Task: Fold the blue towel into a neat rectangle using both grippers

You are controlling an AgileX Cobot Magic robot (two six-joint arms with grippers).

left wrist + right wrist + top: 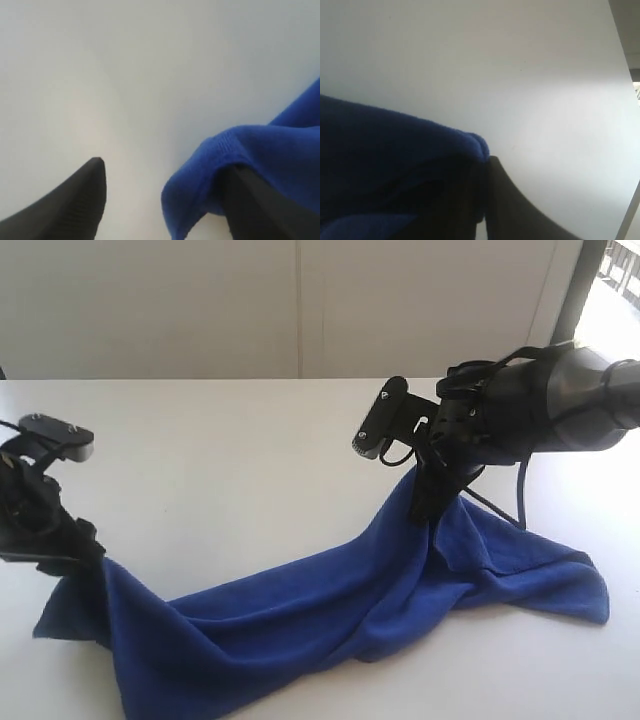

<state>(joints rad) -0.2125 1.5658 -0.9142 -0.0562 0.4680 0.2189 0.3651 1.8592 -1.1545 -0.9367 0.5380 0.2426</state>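
Observation:
The blue towel (pixel 330 610) lies crumpled in a long band across the white table (pixel 250 430). My right gripper (pixel 425 502) is shut on the towel's edge and holds it up off the table, so the cloth hangs down to both sides. In the right wrist view the towel (pixel 395 145) is pinched against the dark finger (pixel 520 210). My left gripper (pixel 85 545) sits low at the towel's left end. Its jaws stand wide apart in the left wrist view (pixel 167 165), with a fold of towel (pixel 260 150) draped over one finger and the other finger (pixel 82 202) bare.
A pale wall (pixel 300 300) rises behind the table's far edge. A dark post (pixel 580 290) and a bright window stand at the back right. A black cable (pixel 520 490) hangs from the right arm over the towel.

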